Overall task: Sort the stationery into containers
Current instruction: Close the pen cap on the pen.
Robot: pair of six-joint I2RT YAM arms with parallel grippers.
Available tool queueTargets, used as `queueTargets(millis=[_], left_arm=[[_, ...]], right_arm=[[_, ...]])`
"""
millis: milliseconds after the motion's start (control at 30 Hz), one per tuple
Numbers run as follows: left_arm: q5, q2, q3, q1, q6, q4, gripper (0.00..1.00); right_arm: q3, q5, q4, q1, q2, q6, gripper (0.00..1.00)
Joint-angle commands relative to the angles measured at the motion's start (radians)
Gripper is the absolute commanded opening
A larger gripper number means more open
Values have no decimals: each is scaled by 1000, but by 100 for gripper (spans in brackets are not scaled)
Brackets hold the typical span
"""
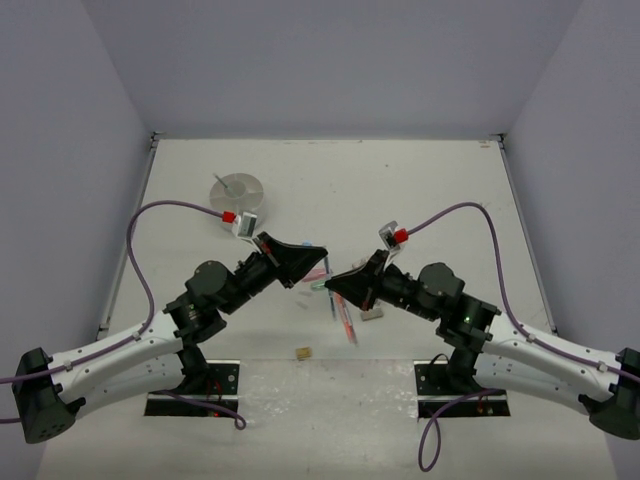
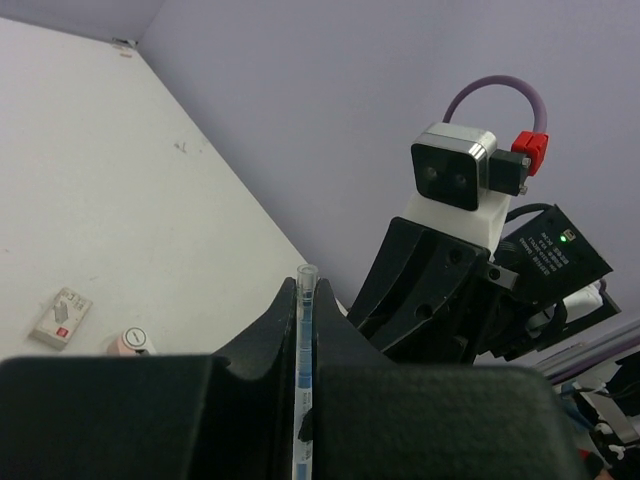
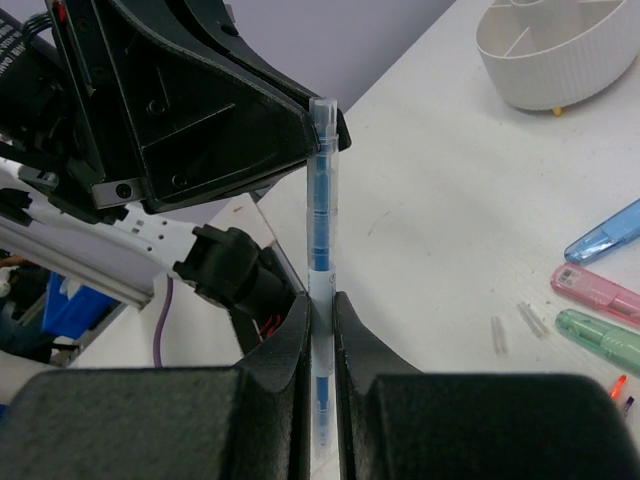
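Observation:
A clear pen with a blue core stands between my two grippers above the table. My right gripper is shut on its lower half. My left gripper is shut on its upper part, and the pen's end pokes just past the fingertips. In the top view the left gripper and right gripper meet tip to tip over the middle of the table. The round white tub stands at the far left and also shows in the right wrist view.
Blue, pink and green stationery items lie on the table. Pink and red pens lie under the right gripper. A pale eraser, also in the left wrist view, lies near them. A tan eraser lies near the front.

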Motion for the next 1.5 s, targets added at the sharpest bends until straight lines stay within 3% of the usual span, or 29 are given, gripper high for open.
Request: queueTargets(millis=[0, 67, 300, 400, 567, 833, 900, 933, 967, 1000, 1033, 1100, 1300, 1333, 1400, 1433, 1467], left_arm=[[20, 6, 10, -3, 2, -72, 0], [14, 13, 32, -3, 10, -99, 0], [10, 19, 32, -2, 29, -144, 0], [-3, 25, 41, -2, 38, -173, 6], [-37, 24, 52, -2, 48, -213, 24], [-30, 32, 67, -2, 50, -219, 26], [-11, 35, 66, -2, 54, -210, 22], [10, 38, 66, -2, 55, -200, 7], [17, 41, 66, -2, 52, -192, 0], [21, 40, 68, -2, 50, -193, 0], [25, 37, 70, -2, 48, -192, 0], [37, 22, 72, -4, 48, -182, 0], [106, -37, 78, -2, 70, -117, 0], [114, -40, 79, -3, 74, -114, 0], [120, -47, 81, -2, 77, -106, 0], [123, -51, 83, -2, 80, -101, 0], [125, -53, 85, -2, 83, -101, 0]], right_arm=[[141, -33, 67, -2, 73, -131, 0], [152, -79, 70, 0, 108, -158, 0], [76, 63, 141, 2, 55, -149, 0], [82, 32, 138, 2, 66, -145, 0], [67, -2, 145, 2, 80, -134, 0], [78, -17, 131, 2, 89, -139, 0], [84, -21, 125, 2, 90, -140, 0], [85, -23, 124, 2, 91, -142, 0], [87, -25, 125, 2, 92, -143, 0], [86, -37, 128, 2, 94, -144, 0], [82, -48, 134, 2, 96, -145, 5], [74, -85, 152, 2, 107, -146, 34], [71, -203, 190, 3, 182, -120, 41], [75, -214, 198, 3, 196, -117, 39], [79, -234, 212, 4, 220, -108, 25], [81, -240, 223, 3, 229, -103, 8], [81, -243, 231, 3, 234, -98, 0]])
